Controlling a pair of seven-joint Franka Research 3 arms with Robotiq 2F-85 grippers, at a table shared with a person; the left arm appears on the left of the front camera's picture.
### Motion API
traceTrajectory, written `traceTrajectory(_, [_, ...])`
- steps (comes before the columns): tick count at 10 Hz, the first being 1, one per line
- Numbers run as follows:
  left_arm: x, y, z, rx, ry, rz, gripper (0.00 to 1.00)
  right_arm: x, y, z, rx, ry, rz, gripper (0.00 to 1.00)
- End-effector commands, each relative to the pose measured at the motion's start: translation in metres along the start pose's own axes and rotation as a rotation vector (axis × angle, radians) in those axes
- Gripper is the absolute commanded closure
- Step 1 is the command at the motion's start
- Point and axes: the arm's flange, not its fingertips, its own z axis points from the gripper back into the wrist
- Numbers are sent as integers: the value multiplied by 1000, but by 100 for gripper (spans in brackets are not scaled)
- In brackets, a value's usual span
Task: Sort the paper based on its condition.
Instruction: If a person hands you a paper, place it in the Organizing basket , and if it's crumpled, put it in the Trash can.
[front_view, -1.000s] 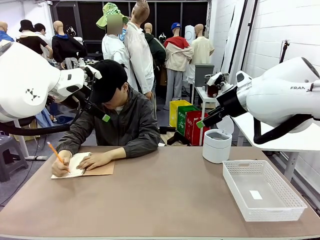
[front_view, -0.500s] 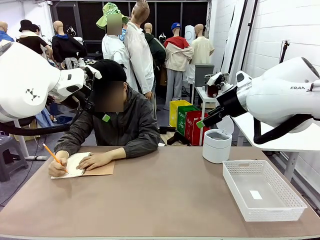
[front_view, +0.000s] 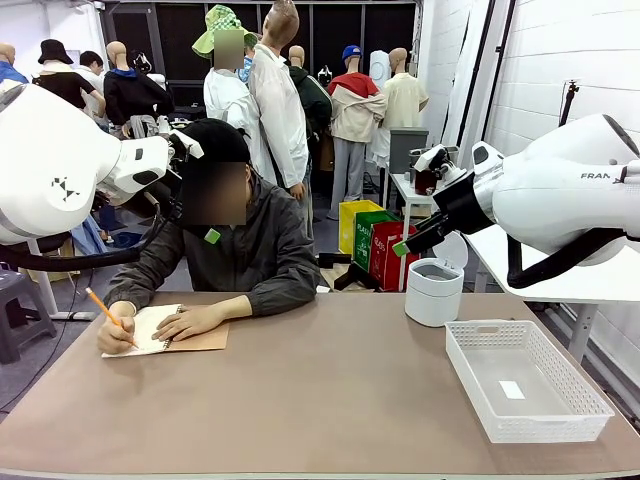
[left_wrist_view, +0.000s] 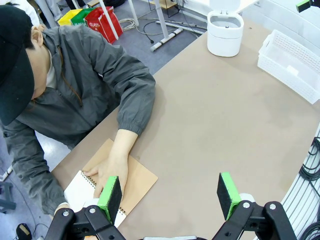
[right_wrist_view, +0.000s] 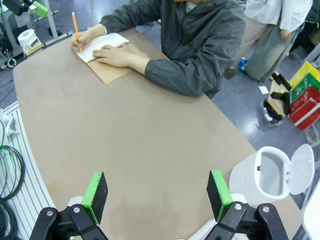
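While the person writes, both arms hang above the table (front_view: 320, 400). The left gripper (left_wrist_view: 169, 182) has its jaws spread wide with nothing between them, up over the near edge of the notebook (front_view: 205, 340). The right gripper (right_wrist_view: 157, 182) is equally wide and empty, well away from the notebook. The paper (front_view: 150, 328) is the white page lying open on the notebook; it's bound by the spiral. One hand (front_view: 118, 340) holds a pencil (front_view: 105, 305) on it, and the other hand (front_view: 190, 322) lies flat across page and cover. The white basket (front_view: 480, 400) and open-lidded bin (front_view: 433, 290) sit far from the notebook, at the opposite end.
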Motion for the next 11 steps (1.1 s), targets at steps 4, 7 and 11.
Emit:
traceTrajectory(4, [0,0,0,7,4,14,0,0,0,0,8,0,-1,0])
traceTrajectory(7, [0,0,0,7,4,14,0,0,0,0,8,0,-1,0])
traceTrajectory(11, [0,0,0,7,4,14,0,0,0,0,8,0,-1,0])
